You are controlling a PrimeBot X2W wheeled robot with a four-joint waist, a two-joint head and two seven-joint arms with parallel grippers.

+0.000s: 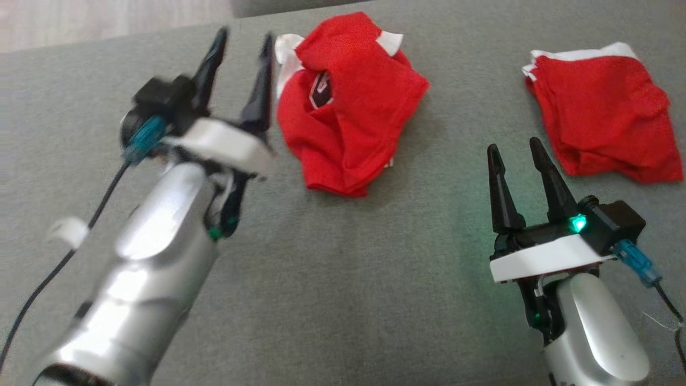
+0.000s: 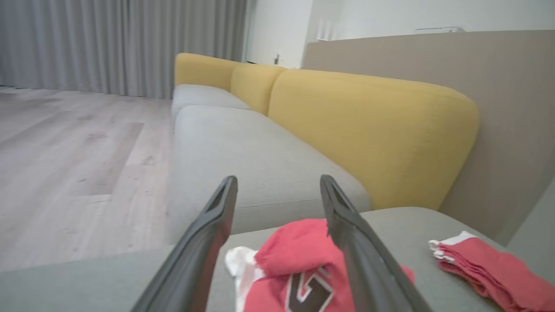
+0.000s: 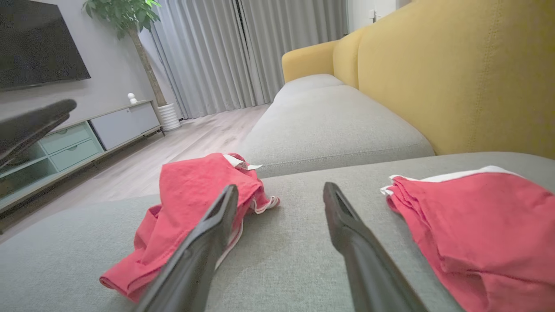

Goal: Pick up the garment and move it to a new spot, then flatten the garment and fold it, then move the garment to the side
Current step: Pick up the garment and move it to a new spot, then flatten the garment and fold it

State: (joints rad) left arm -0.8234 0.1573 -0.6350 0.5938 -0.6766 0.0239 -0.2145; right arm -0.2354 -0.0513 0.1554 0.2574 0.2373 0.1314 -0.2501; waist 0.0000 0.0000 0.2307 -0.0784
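Red crumpled jersey [image 1: 348, 112] lies on the grey sofa seat [image 1: 343, 279]. Left gripper [image 1: 242, 48], spread and empty, extends far, just left of it; right gripper [image 1: 514, 155], also spread, sits nearer.

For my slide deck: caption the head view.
Open left gripper beside crumpled red garment; open right gripper near folded red garment.

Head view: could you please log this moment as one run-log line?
left pincer: open, empty, beside crumpled garment | right pincer: open, empty | second red garment: at right
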